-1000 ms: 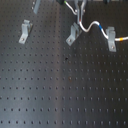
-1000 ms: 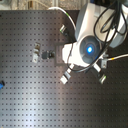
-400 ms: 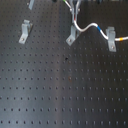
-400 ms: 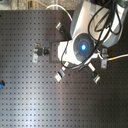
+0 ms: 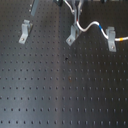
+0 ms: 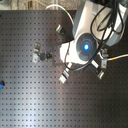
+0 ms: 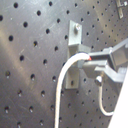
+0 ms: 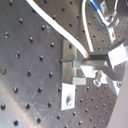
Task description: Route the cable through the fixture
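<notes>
Pinched between the closed fingers point(image 7: 92, 60), the cable point(image 7: 62, 85) seems light and limp; it is best held near the fixture point(image 7: 75, 55).

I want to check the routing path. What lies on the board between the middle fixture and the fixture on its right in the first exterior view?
In the first exterior view, the cable spans from the middle fixture to the right fixture.
</notes>
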You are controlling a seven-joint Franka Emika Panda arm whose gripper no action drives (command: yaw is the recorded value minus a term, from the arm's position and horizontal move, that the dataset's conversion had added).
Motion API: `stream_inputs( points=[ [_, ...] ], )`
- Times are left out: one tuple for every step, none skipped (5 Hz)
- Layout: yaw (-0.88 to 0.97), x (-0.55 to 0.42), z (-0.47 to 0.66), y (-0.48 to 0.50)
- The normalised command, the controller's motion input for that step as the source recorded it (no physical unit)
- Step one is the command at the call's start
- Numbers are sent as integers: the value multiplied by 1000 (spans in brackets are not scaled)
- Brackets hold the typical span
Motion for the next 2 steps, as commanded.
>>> stream_inputs(
  points=[
    [194,-117,2,128],
    [337,-21,21,119]
  ],
)
